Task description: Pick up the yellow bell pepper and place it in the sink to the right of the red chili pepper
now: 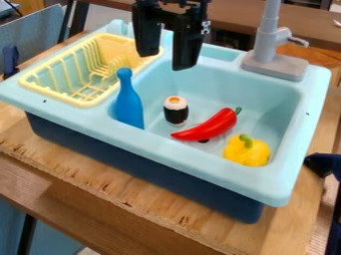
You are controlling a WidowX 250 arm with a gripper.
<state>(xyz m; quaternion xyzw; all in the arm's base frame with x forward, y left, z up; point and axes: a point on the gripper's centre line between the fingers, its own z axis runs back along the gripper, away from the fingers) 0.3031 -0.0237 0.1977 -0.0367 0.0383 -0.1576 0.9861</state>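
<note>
Looks light blue around the sink [180, 153], dark blue down low. Looks soft yellow on the dish rack [57, 93], bright blue on the bottle [128, 105]. Red on the long pepper [210, 126], yellow on the fat pepper [247, 152], green on both stems. White over black on the sushi roll [176, 111], with an orange spot on top. Gray on the tap [266, 37], black on the gripper [166, 61], streaky brown on the wood board [93, 169].

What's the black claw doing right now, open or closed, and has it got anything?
Claw: open, its two fingers apart, holding nothing, above the light-blue sink.
</note>
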